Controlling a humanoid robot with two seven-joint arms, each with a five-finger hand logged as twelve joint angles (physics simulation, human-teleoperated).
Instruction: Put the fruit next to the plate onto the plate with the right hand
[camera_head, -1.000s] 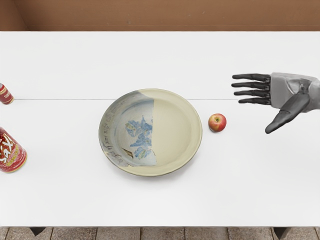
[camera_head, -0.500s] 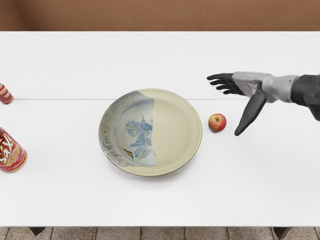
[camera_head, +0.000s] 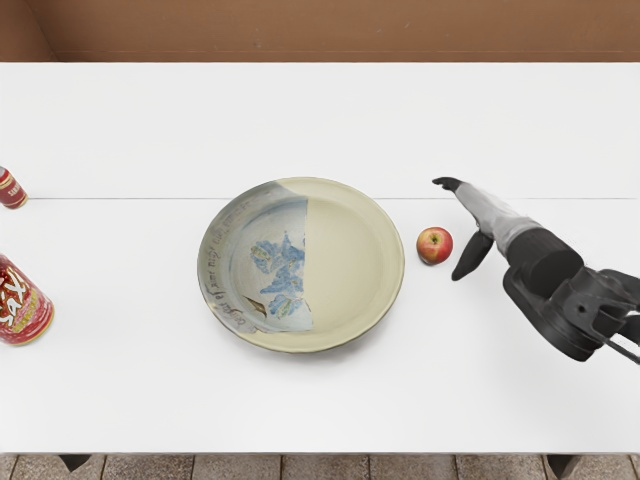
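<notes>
A small red apple (camera_head: 434, 244) sits on the white table just right of the cream plate (camera_head: 360, 250), which has a blue pattern on its left half. My right hand (camera_head: 468, 222) reaches in from the right edge and hangs close to the apple's right side, apart from it. Its fingers are stretched out edge-on towards the back and the thumb (camera_head: 470, 256) points down beside the apple, holding nothing. The left arm does not show.
Two red cans stand at the table's left edge: one (camera_head: 22, 301) at the front left, another (camera_head: 10, 188) further back. The table's front edge runs along the bottom of the view.
My right hand has dropped lower and turned edge-on, ending beside the apple's right side. The forearm now comes in from lower right. Apple and plate have not moved.
</notes>
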